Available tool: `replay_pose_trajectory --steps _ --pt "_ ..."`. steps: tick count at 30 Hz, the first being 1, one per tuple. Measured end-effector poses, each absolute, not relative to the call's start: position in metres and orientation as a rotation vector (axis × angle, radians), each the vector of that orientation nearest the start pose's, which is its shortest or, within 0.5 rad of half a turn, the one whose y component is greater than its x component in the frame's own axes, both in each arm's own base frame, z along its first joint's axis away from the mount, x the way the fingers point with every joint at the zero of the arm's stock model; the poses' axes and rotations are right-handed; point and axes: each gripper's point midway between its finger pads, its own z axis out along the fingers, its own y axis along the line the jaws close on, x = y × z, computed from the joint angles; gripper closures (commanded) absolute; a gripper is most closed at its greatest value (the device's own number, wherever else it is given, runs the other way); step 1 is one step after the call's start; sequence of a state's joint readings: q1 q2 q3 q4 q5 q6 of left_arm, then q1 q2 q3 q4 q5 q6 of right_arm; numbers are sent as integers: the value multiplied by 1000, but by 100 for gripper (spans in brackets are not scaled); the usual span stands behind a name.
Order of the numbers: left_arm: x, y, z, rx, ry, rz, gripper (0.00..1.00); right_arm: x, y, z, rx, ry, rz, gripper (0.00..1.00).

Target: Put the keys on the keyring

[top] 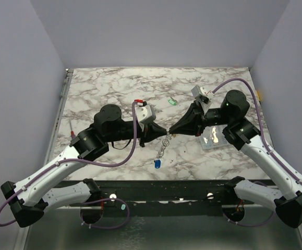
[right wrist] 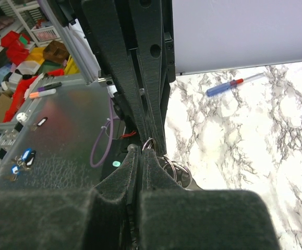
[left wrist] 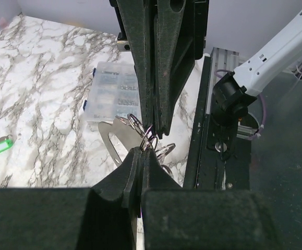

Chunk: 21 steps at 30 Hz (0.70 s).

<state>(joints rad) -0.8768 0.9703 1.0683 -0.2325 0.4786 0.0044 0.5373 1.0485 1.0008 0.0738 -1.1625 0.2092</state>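
The left claw (top: 163,134) and right claw (top: 172,132) meet tip to tip over the middle of the worktop (top: 104,88), both clenched on the keyring (left wrist: 149,140); its chain (top: 162,148) trails toward the near edge to a blue key (top: 157,164), while a green key (top: 172,102) lies loose on the far side, nearer the right claw

Silvery keyring (top: 167,136) pinched mid-air between left claw (top: 164,135) and right claw (top: 172,132); fine chain (top: 162,150) dangles below it; blue key (top: 157,164) at chain's lower end; green key (top: 172,102) flat on surface (top: 104,88), well apart.
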Motion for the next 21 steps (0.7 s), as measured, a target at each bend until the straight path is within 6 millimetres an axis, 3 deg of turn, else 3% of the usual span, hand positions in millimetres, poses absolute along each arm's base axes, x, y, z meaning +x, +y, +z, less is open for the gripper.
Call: replay_pose_trajectory --steps 21 --pt "145 -290 350 1032 1395 -1016 100 158 281 355 -1108 1307 1393 99"
